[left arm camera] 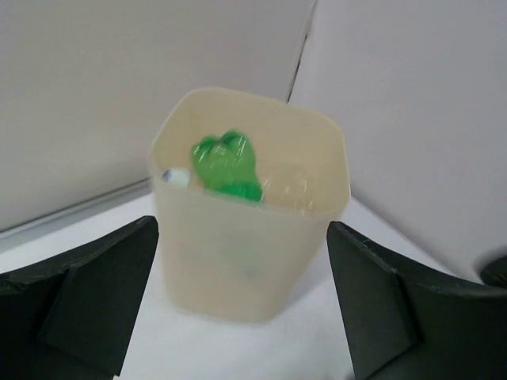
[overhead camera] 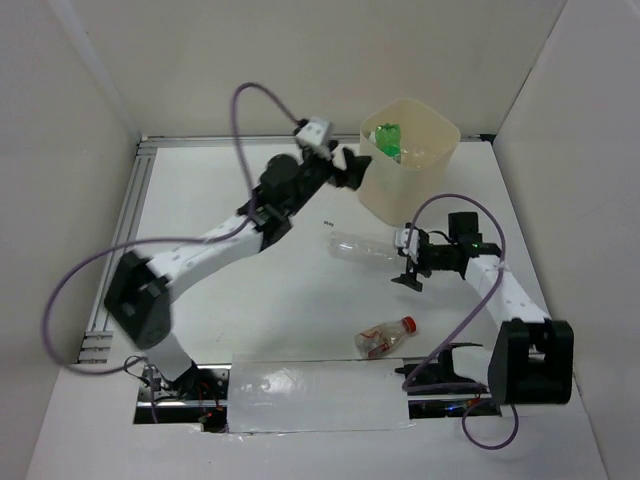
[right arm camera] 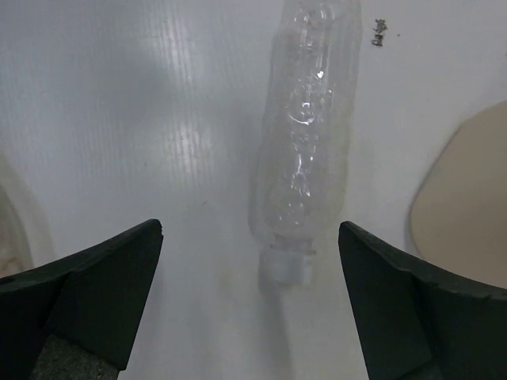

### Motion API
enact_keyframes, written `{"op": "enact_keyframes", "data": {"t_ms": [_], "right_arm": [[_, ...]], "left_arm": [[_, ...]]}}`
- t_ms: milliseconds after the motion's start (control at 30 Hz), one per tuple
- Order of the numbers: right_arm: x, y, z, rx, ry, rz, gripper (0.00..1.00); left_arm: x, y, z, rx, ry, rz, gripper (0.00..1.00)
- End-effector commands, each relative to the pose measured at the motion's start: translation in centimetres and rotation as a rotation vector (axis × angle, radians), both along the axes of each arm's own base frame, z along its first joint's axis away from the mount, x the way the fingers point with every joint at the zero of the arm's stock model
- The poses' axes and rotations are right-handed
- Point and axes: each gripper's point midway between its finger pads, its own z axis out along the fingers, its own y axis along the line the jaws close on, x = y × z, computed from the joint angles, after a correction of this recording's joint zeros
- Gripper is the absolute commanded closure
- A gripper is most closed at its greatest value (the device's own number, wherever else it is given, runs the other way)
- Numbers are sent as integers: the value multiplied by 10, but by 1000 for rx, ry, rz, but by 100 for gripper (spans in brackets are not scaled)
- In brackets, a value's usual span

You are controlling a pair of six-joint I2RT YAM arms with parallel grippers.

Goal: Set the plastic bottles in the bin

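Observation:
The cream bin [overhead camera: 409, 160] stands at the back right and holds a green bottle [overhead camera: 388, 138]; the left wrist view shows the bin [left arm camera: 245, 253] with the green bottle [left arm camera: 226, 165], a clear bottle [left arm camera: 289, 186] and a white cap [left arm camera: 176, 177] inside. My left gripper [overhead camera: 352, 170] is open and empty, just left of the bin. A clear bottle with a white cap [overhead camera: 362, 248] lies on the table [overhead camera: 290, 300]. My right gripper [overhead camera: 408, 270] is open above its cap end [right arm camera: 285, 267]. A red-capped bottle with a brownish label [overhead camera: 385, 337] lies nearer the front.
White walls enclose the table on three sides. An aluminium rail [overhead camera: 125, 230] runs along the left edge. A white sheet [overhead camera: 320, 395] lies across the front edge between the arm bases. A small dark mark [overhead camera: 327, 223] is on the table.

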Motion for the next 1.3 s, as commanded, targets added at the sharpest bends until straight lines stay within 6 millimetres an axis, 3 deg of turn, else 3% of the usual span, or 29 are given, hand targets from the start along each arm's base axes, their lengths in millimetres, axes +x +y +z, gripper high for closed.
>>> {"op": "enact_keyframes", "data": {"t_ms": [0,67,100,167,200,233,267,300,400,433,533,600,667,733,767,900,933,967,1000,1033,1067,1133,1167,1200,1233,1267], "right_arm": [[55,11,2,-46,-81,-23,0],[71,13,-7,-76,-69,-69,0],[74,21,-22,-94,-46,-49,0],[90,29,-22,-114,-57,-38,0],[90,35,-41,-143,4,-27,0],[99,41,-50,-175,30,-50,0],[106,43,-44,-169,-1,-53,0],[108,44,-59,-208,27,-81,0],[124,47,-64,-245,-3,-97,3],[121,54,-73,-255,27,-76,5],[111,61,-81,-282,70,-16,25],[96,71,-72,-246,98,69,39],[82,78,-48,-205,110,127,47],[63,92,-4,-115,90,229,56],[54,102,20,-42,83,271,58],[41,122,133,119,-40,281,59],[48,125,164,150,-117,268,59],[50,127,198,201,-168,237,61],[49,124,202,215,-145,213,61],[53,126,228,244,-217,209,61],[58,125,242,260,-246,178,61],[81,107,258,287,-264,25,59],[94,99,277,308,-336,-23,59],[105,87,283,300,-364,-86,58],[127,68,278,290,-363,-155,57],[137,56,281,285,-372,-185,57]], "left_arm": [[-68,67,12,15,-73,23,0],[-102,88,-31,81,19,20,0],[-129,112,-54,96,53,33,0],[-157,129,-83,121,123,22,0],[-174,138,-124,172,221,15,0],[-196,147,-137,172,251,-3,0],[-200,151,-124,139,222,-5,0],[-214,153,-146,166,275,-13,0],[-235,155,-155,158,299,-26,0],[-240,152,-159,168,303,-45,0],[-255,137,-176,230,317,-106,0],[-267,122,-188,281,321,-163,0],[-272,110,-185,294,293,-200,0],[-277,99,-196,335,289,-232,0],[-277,92,-189,313,278,-248,0],[-277,73,-189,336,239,-307,0],[-277,69,-199,364,246,-317,0],[-277,62,-194,356,231,-331,0],[-276,57,-191,351,228,-340,0],[-277,54,-194,362,223,-353,0],[-277,49,-199,372,230,-362,0],[-277,42,-199,376,222,-378,0],[-277,37,-195,371,205,-395,0],[-276,36,-206,396,222,-395,0],[-274,30,-200,388,206,-396,0],[-275,26,-202,394,210,-408,0]]}}
